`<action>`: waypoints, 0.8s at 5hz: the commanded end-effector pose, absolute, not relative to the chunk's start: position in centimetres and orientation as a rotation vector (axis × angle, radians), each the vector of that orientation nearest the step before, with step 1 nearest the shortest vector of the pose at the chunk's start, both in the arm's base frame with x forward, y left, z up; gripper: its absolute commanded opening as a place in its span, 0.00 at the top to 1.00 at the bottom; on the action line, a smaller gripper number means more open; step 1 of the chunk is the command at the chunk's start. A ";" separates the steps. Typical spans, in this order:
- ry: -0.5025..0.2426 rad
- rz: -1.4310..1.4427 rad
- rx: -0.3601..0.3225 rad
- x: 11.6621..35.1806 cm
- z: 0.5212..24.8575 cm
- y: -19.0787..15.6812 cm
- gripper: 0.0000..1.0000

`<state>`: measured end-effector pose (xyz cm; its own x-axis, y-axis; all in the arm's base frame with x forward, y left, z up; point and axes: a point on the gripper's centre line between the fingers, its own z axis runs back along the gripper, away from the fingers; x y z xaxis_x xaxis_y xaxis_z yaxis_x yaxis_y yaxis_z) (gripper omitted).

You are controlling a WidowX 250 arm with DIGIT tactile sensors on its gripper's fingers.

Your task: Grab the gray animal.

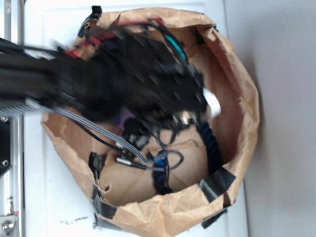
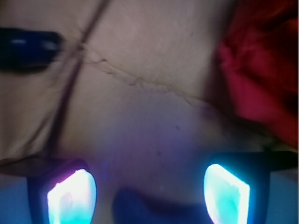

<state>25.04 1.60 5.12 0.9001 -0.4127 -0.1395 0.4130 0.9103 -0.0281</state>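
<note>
The gray animal shows in neither view; it is hidden or out of frame. My gripper hangs inside the brown paper bag, blurred in the exterior view. In the wrist view the gripper is open, its two glowing fingertips wide apart over the creased paper floor. Nothing lies between them except a dark blurred shape at the bottom edge that I cannot identify. A red fabric flower lies at the upper right, beyond the right fingertip.
A dark navy rope curves along the bag's right inner wall, and its end shows as the rope at the wrist view's upper left. Grey cables trail from the arm over the bag's left side. Black tape patches the rim.
</note>
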 end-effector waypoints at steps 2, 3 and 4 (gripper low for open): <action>-0.101 -0.415 0.036 20.0 13.3 3.2 0.00; -0.050 -0.383 0.053 22.0 11.5 5.0 0.00; -0.016 -0.375 0.062 23.0 10.2 5.4 0.00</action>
<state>22.42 4.88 9.15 0.9276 -0.3717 -0.0368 0.3730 0.9271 0.0367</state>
